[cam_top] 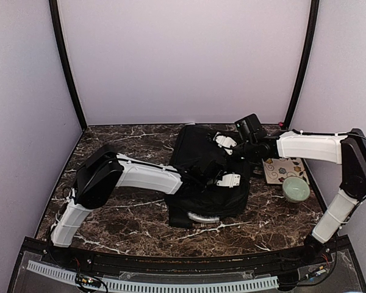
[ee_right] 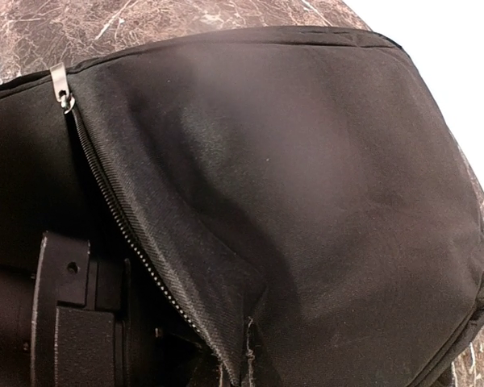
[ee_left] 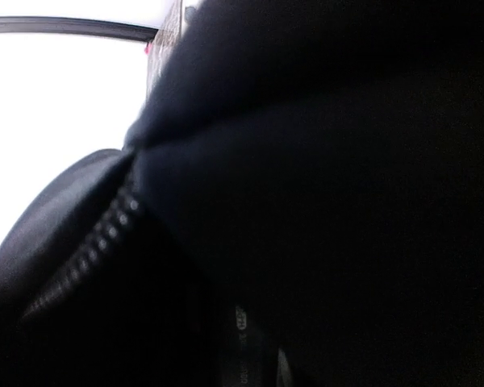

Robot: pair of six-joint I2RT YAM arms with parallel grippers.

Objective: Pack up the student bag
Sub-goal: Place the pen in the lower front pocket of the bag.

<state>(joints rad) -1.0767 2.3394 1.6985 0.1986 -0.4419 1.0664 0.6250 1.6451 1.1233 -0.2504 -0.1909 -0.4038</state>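
The student bag (cam_top: 198,162), a large black backpack, lies in the middle of the table with its zipper undone. My right gripper (cam_top: 227,142) is at its far right side, shut on the edge of the raised flap (ee_right: 290,185); the fabric bunches into a pinch at the bottom of the right wrist view. A metal zipper pull (ee_right: 60,87) hangs at the flap's corner. My left gripper (cam_top: 221,178) reaches under the flap into the bag, and its black wrist (ee_right: 60,302) shows in the opening. The left wrist view shows mostly dark fabric and zipper teeth (ee_left: 97,250); its jaws are lost in the dark.
A patterned flat card or book (cam_top: 285,169) lies to the right of the bag, with a pale green bowl (cam_top: 296,189) resting on its near end. The bag's light grey handle loop (cam_top: 202,217) points toward the near edge. Purple walls enclose the marble table (cam_top: 128,213).
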